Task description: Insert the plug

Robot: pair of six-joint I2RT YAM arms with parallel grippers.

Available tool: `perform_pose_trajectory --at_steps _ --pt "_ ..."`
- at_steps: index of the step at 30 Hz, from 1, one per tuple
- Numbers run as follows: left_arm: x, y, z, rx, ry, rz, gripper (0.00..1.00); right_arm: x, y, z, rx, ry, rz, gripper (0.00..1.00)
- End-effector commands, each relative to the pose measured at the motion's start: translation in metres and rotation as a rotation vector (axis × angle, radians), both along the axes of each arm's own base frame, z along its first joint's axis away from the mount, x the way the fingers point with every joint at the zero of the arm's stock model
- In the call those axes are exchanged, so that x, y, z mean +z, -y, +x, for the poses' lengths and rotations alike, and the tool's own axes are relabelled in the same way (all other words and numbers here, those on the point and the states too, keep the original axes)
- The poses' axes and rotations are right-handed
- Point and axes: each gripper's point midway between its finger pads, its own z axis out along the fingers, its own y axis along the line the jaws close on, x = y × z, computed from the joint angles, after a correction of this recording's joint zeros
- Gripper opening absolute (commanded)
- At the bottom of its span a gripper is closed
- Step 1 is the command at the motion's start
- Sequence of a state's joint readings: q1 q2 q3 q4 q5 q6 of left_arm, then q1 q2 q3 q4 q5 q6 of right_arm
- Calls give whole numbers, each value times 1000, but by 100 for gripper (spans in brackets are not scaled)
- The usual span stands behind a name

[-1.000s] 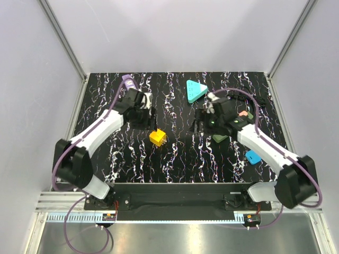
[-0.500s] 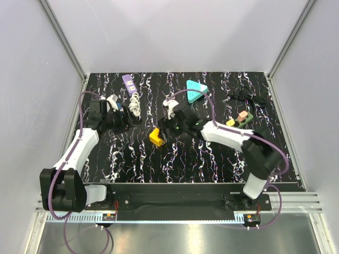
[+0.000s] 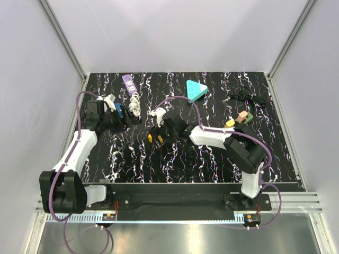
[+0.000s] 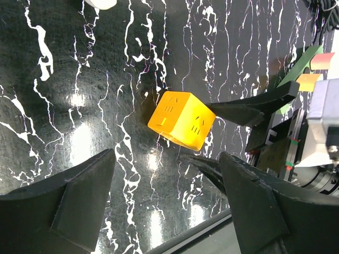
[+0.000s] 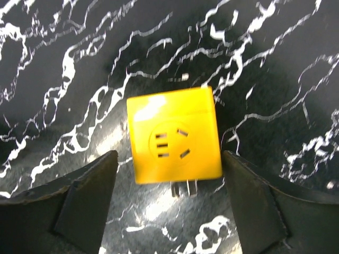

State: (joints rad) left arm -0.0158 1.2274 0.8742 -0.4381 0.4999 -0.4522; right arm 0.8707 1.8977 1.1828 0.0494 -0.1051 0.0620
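One glossy yellow plastic socket cube point(image 5: 174, 135) lies on the black, white-veined table point(image 5: 53, 53), between the wide-spread fingers of the right gripper point(image 5: 169, 159).
Its square upturned face shows five slots, and neither finger presses it. The left gripper point(image 4: 167, 156), off to the left, gapes wide and empty.

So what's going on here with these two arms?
Two robot arms share a black marbled table. The right arm reaches to the middle, its open jaws either side of a yellow plug cube lying there, not yet gripping it. The left arm is off to the left, jaws open and empty, near a purple power strip with a coiled white cable.
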Motion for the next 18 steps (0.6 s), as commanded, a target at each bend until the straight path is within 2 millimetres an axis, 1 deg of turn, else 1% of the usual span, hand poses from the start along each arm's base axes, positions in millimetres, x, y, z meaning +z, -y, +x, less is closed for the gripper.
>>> perform_pose_trajectory --at_steps 1,5,6,11,13,14,15,16,17,18 --pt "13 3 1 -51 83 -5 85 7 -12 11 13 80 39 84" --pt "14 3 -2 -55 76 -1 85 0 -15 10 45 76 28 83" --pt "17 3 -3 -53 85 -1 85 -2 -16 8 53 68 27 83" --pt "22 3 -5 -51 95 -2 85 -14 -10 5 77 70 -11 84" --pt "22 2 -6 -56 95 7 85 -14 -9 5 75 78 -10 81" --pt "23 2 -6 -57 100 11 85 -13 -7 3 75 80 -7 76" --pt "23 1 -6 -59 105 15 85 -12 -7 3 77 84 -6 51" --pt "25 1 -6 -68 118 23 85 -8 -7 3 80 86 0 39" --pt "25 0 -6 -71 125 30 85 1 -8 2 84 90 12 28" --pt "31 2 -6 -87 145 26 85 9 -9 -1 93 83 27 21"
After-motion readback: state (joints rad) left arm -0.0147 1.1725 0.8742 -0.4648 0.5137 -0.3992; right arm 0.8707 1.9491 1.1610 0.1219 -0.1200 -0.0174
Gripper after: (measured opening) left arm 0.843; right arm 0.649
